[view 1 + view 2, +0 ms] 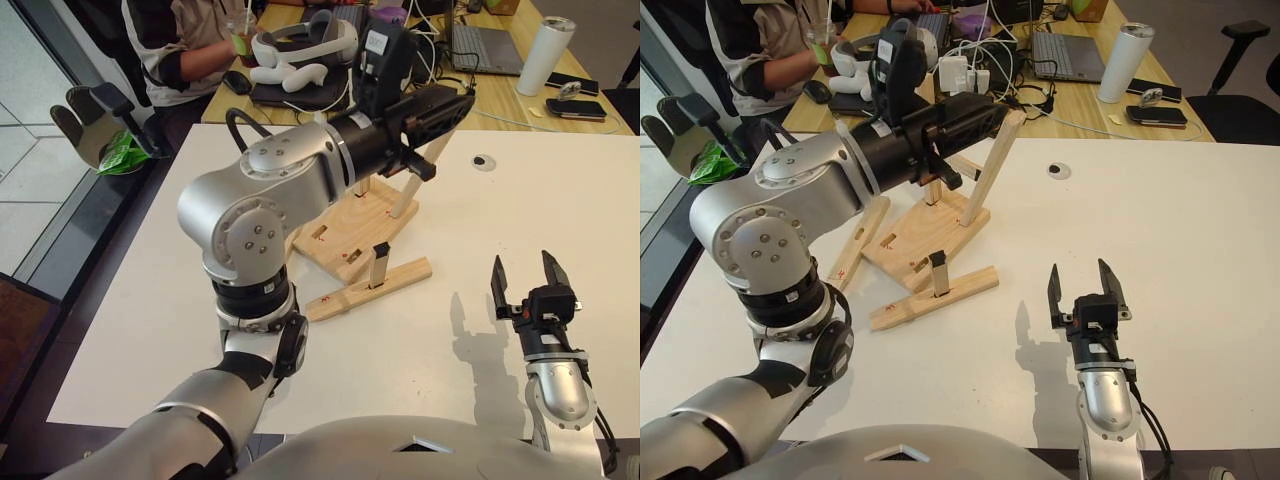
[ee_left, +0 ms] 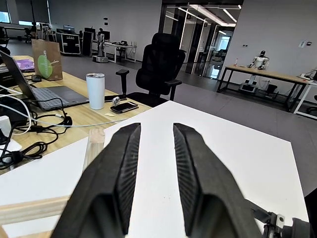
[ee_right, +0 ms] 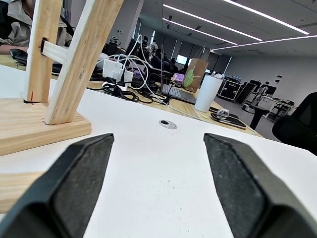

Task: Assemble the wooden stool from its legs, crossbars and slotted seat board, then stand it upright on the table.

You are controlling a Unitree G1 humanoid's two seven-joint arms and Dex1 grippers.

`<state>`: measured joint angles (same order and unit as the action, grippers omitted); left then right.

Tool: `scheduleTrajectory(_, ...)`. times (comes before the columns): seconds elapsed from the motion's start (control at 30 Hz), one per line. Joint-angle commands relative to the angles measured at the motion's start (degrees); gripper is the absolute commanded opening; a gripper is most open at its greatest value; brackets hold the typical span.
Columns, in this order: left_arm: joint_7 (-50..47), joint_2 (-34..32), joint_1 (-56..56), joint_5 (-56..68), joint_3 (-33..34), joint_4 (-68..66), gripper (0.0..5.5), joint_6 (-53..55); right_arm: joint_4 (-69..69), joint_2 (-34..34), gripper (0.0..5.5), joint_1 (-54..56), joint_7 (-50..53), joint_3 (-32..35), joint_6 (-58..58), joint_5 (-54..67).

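Surface [image 1: 560,220]: white and wide. It carries all the stool parts, and a wooden desk butts against its 12 o'clock edge.

Left arm: stretches from 7 o'clock towards 1 o'clock, passing above the seat.

Seat [image 1: 920,250]: lies flat near the middle of the surface with its slots facing up. It is turned so that one corner points to 6 o'clock.

Standing legs [image 1: 992,170]: rise from the seat's 12 to 1 o'clock side. They tilt outwards, and the nearer one leans towards 1 o'clock.

Crossbar [image 3: 53,51]: a thin strip that joins two standing legs partway up.

Loose leg [image 1: 905,308]: lies flat just beside the seat's 6 o'clock corner. It runs from 8 o'clock to 2 o'clock.

Second leg [image 1: 853,248]: lies flat at 9 o'clock of the seat, just beside its edge. The left arm partly covers it.

Peg [image 1: 939,268]: a short stick standing upright in the loose leg, near its middle.

Left hand [image 1: 465,102]: hangs above the seat's 1 o'clock side. Its fingers are set narrow, with a slim gap and nothing in it. The top of a standing leg is just beside one finger, outside the gap.

Right hand [image 1: 523,265]: sits low over the surface at 4 o'clock of the seat, well apart from it. Its fingers are spread wide and hold nothing, and they point to 12 o'clock.

Laptop [image 1: 1070,55]: on the desk at 12 o'clock.

Tumbler [image 1: 1120,60]: white, upright on the desk, at 3 o'clock of the laptop.

Hole [image 1: 1059,170]: a small round port in the surface, at 2 o'clock of the seat.
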<state>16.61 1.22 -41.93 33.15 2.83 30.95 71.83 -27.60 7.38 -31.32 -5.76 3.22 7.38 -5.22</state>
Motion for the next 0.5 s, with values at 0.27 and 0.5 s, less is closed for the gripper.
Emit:
scheduleTrajectory(0.27, -2.12, -1.00, 16.71, -8.84, -12.48, -1.44, 1.19, -21.84, 0.35, 4.28, 3.39, 4.95, -3.66, 2.60, -3.06, 3.06)
scheduleTrajectory(0.5, -0.20, -3.69, 19.36, -9.79, -16.41, -0.74, 1.19, -25.19, 0.63, 4.92, 3.39, 5.97, -4.31, 2.95, -3.30, 3.51)
